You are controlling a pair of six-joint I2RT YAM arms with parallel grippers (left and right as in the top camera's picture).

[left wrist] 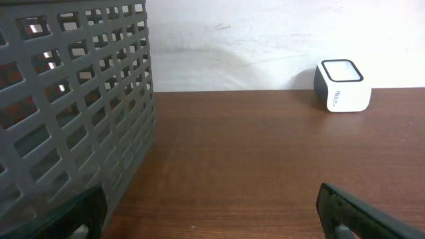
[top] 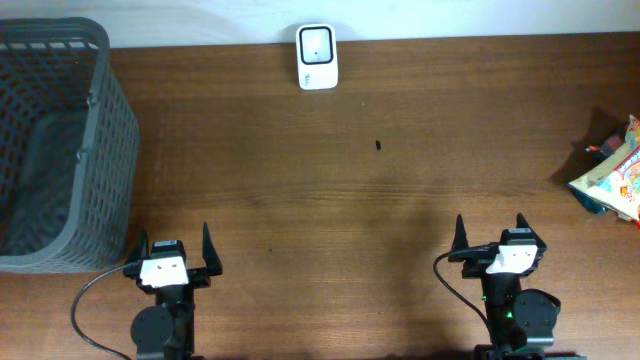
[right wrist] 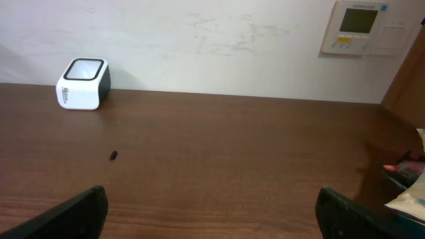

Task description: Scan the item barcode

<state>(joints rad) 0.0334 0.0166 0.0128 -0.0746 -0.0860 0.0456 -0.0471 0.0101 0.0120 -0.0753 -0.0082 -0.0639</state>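
The item, a colourful snack packet (top: 612, 180), lies at the table's right edge, and only its corner (right wrist: 408, 182) shows in the right wrist view. A white barcode scanner (top: 317, 57) stands at the back middle by the wall, seen far off as the scanner (left wrist: 342, 86) from the left wrist and the scanner (right wrist: 83, 84) from the right. My left gripper (top: 175, 238) rests open at the front left, nothing between its jaws (left wrist: 209, 212). My right gripper (top: 490, 225) is open at the front right, also holding nothing (right wrist: 211, 206). Both are far from packet and scanner.
A tall grey mesh basket (top: 60, 150) fills the left side, close beside my left gripper, its wall (left wrist: 66, 113) looming in the left wrist view. A small dark speck (top: 378, 145) lies on the wood. A wall panel (right wrist: 362, 26) hangs behind.
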